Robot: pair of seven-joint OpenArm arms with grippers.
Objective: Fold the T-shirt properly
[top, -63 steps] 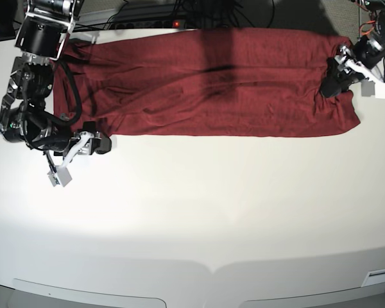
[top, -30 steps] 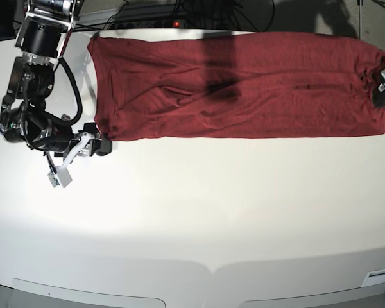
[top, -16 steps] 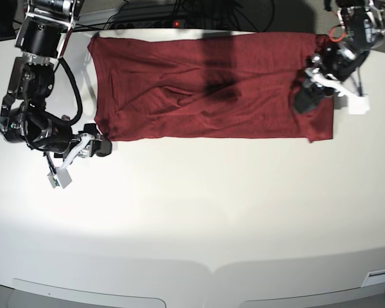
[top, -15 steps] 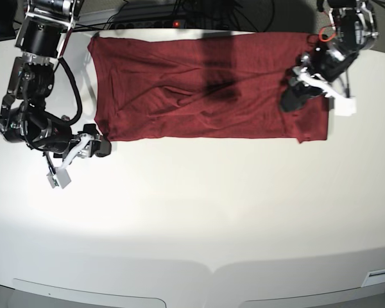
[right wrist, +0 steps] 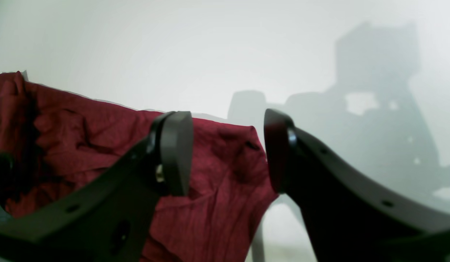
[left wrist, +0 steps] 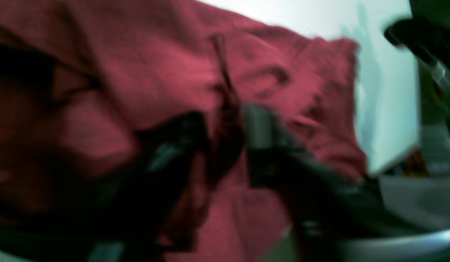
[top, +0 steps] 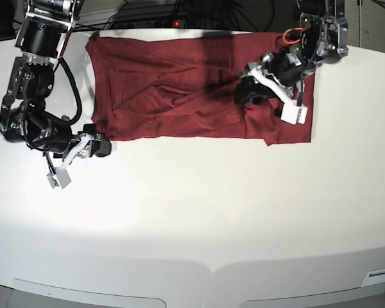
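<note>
1. The T-shirt (top: 179,83) lies along the far side of the white table (top: 199,212), spread wide, with wrinkles and diagonal creases across its middle.
2. Its end on the base view's right is folded back over the body, so a doubled layer sits there with a loose corner hanging out at the near edge.
3. The left gripper (top: 251,90) is over that doubled part, well above the table, its arm reaching in from the far right corner.
4. In the left wrist view, which is badly blurred, the left gripper's two dark fingers (left wrist: 261,145) stand apart with a ridge of red cloth rising between them; whether they pinch it or have let go cannot be told.
5. The right gripper (top: 99,145) sits at the near corner of the T-shirt on the base view's left, just beside the hem.
6. In the right wrist view its black fingers (right wrist: 174,153) are spread wide with nothing between them; the corner of the T-shirt (right wrist: 217,174) lies behind and below them on the table.
7. A white block (top: 61,178) attached to the right arm hangs over bare table, clear of the cloth.
</note>
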